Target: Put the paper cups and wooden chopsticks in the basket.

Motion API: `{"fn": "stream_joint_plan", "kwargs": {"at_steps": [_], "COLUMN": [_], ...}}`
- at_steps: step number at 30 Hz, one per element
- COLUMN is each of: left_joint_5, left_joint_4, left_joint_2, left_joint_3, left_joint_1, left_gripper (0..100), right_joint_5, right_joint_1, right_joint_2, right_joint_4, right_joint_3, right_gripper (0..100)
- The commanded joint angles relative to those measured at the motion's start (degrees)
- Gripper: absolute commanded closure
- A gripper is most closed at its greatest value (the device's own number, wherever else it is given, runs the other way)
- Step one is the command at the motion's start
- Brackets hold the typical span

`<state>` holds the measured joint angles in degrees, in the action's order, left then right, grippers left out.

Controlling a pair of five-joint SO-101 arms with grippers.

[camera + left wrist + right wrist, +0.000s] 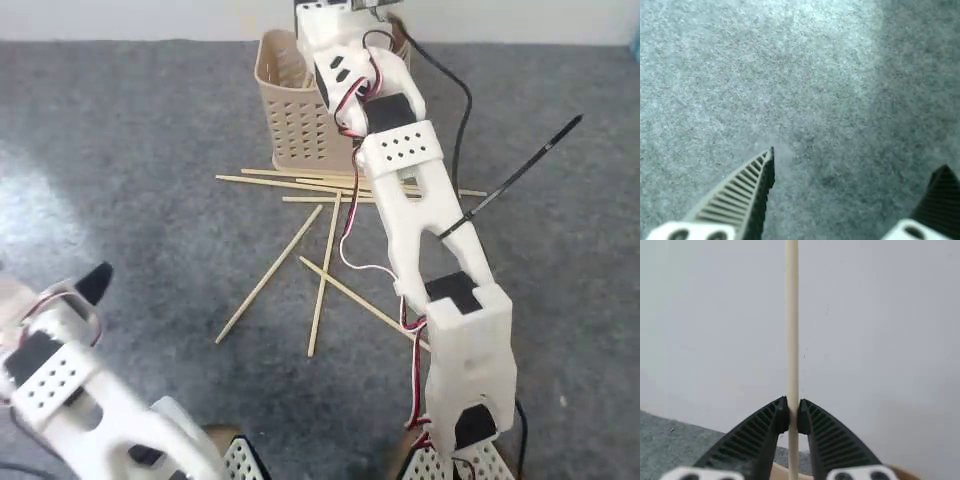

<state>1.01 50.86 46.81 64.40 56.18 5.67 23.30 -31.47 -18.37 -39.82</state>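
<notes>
My right gripper [792, 407] is shut on a wooden chopstick [792, 315], which stands upright between the jaws in front of a white wall. The beige basket's rim [781, 471] shows just below the fingers. In the high view the right arm stretches over the slotted beige basket [290, 120] at the back of the grey carpet. Several loose chopsticks lie on the carpet in front of it: a bundle by the basket's foot [290, 182] and others fanned out nearer [325, 275]. My left gripper [856, 160] hangs open over bare carpet at the front left [80, 295].
A black cable [455, 100] runs along the right arm, and a thin black strip [520, 180] juts out from it to the right. Grey carpet covers the whole floor, with open room on the left and far right.
</notes>
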Motion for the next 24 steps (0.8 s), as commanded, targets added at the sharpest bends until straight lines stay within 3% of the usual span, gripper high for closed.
{"fn": "stream_joint_plan", "kwargs": {"at_steps": [1,7,13,17,24], "left_joint_5": [-0.7,-3.16,-12.22,-12.13,-12.04], "left_joint_4": [-0.79,2.64,9.85,15.21,14.51], "left_joint_2": [1.67,1.76,1.85,1.41,1.32], "left_joint_3": [-0.04,-0.31,-2.15,-5.76,-6.02], "left_joint_1": [-2.99,-7.65,-23.12,-34.02,-50.2], "left_gripper": [55,55,55,55,55], "right_joint_5": [0.79,1.23,1.32,1.41,0.88], "right_joint_1": [-0.48,0.22,2.86,3.12,3.03], "right_joint_2": [1.36,7.25,22.64,32.57,43.65], "right_joint_4": [-2.42,-10.33,-33.89,-50.07,-78.46], "right_joint_3": [-2.9,-2.99,-2.99,-2.9,-2.64], "right_gripper": [78.6,80.1,81.0,81.0,81.1]}}
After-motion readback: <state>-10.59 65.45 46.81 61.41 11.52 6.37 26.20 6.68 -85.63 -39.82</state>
